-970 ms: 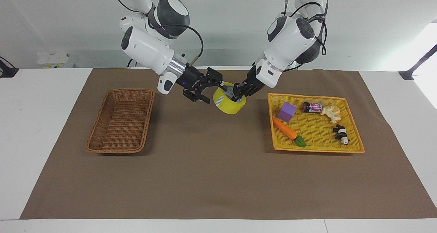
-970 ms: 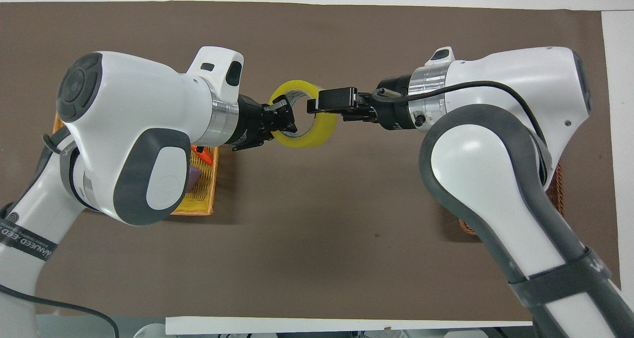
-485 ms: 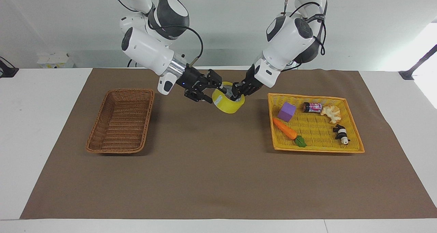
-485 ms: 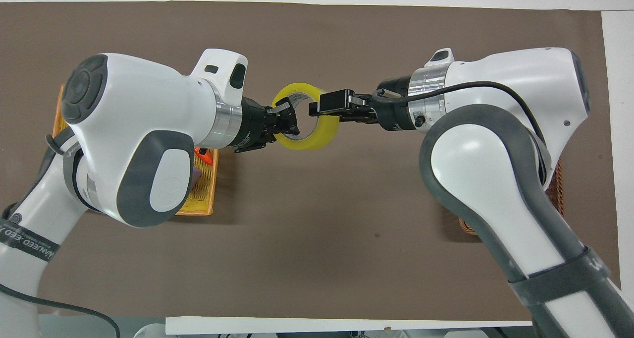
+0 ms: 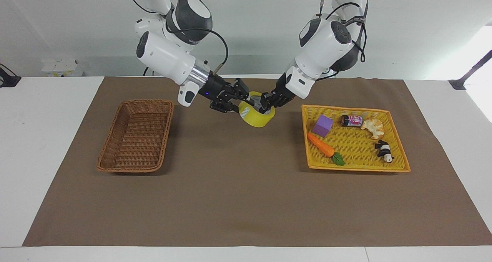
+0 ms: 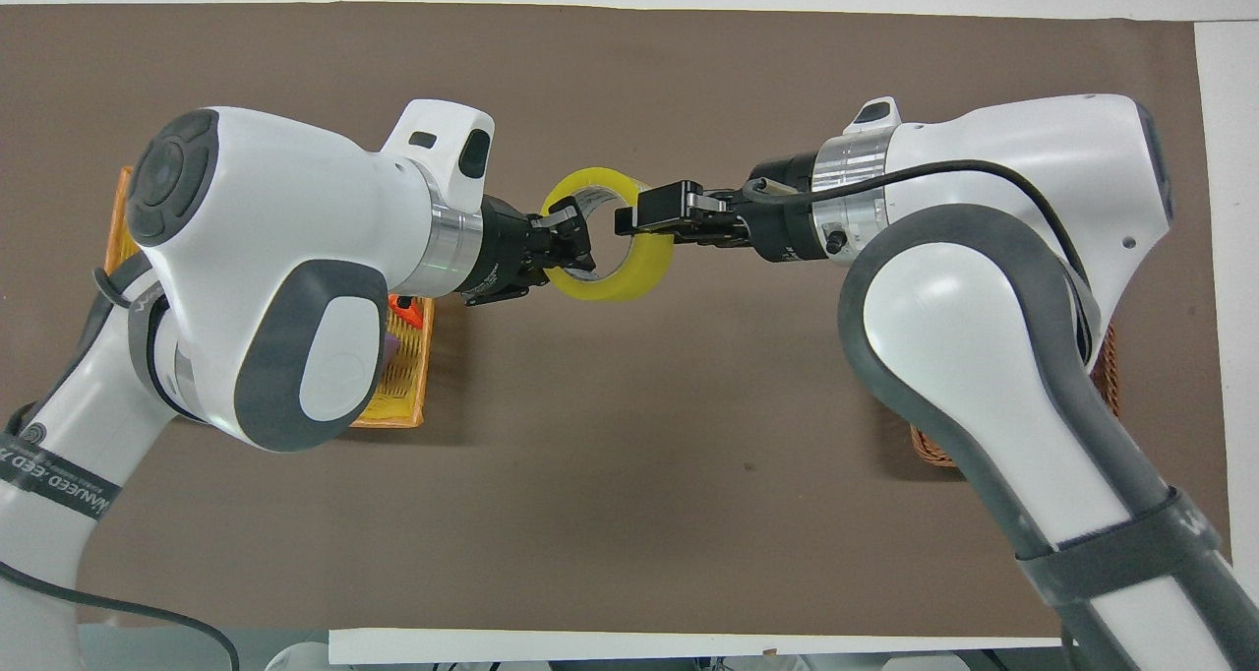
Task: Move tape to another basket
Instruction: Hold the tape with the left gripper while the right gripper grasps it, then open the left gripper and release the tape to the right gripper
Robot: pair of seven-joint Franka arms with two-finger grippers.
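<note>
Facing view: the tape (image 5: 256,115) hangs over the table (image 5: 238,185) between both baskets. The left gripper (image 5: 268,101) and right gripper (image 5: 241,99) each have jaws clamped on its wall.

Overhead view: before carrying to the basket (image 6: 1107,376), the left gripper should release only once the right grip feels secure.

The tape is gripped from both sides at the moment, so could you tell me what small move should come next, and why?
Probably the left gripper should open and let go. Both it and the right gripper are shut on the tape, held in the air between the baskets, and only the right arm's end has the brown wicker basket it must reach.
</note>
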